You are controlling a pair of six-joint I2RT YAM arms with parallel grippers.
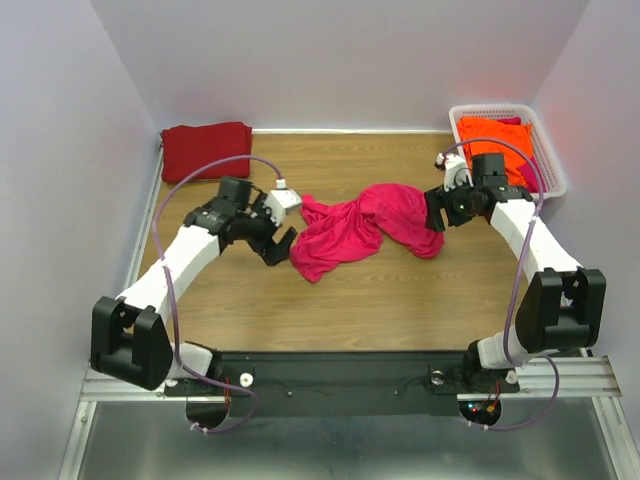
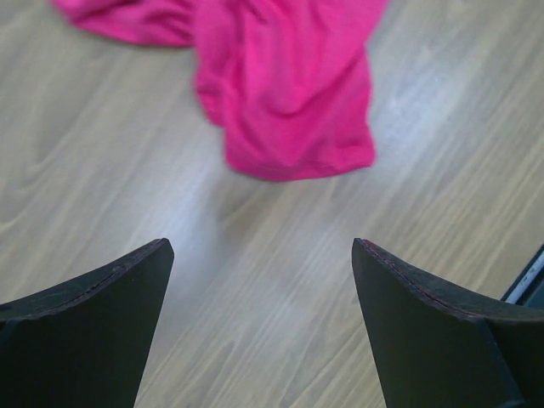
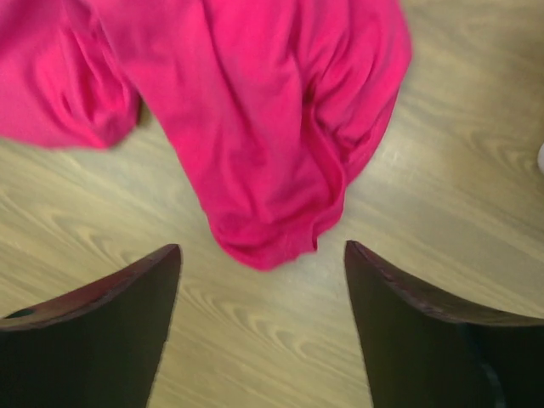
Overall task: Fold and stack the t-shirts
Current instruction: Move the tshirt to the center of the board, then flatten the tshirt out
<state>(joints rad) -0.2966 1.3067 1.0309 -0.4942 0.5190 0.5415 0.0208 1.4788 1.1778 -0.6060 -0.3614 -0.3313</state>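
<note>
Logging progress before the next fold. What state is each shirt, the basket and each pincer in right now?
pink t-shirt, crumpled and unfolded at mid-table, held by neither pincer.
maroon t-shirt, folded, at the far left corner.
basket, upright at the far right corner, holding cloth.
orange t-shirt, piled in the basket.
left pincer, open, empty.
right pincer, open, empty.

The crumpled pink-red t-shirt (image 1: 365, 232) blocks the centre of the desk (image 1: 350, 300). The folded maroon t-shirt (image 1: 207, 150) occupies the far left corner; the basket (image 1: 488, 107) occupies the far right corner. Bare wood lies along the near edge and along the far edge between those two corners.
</note>
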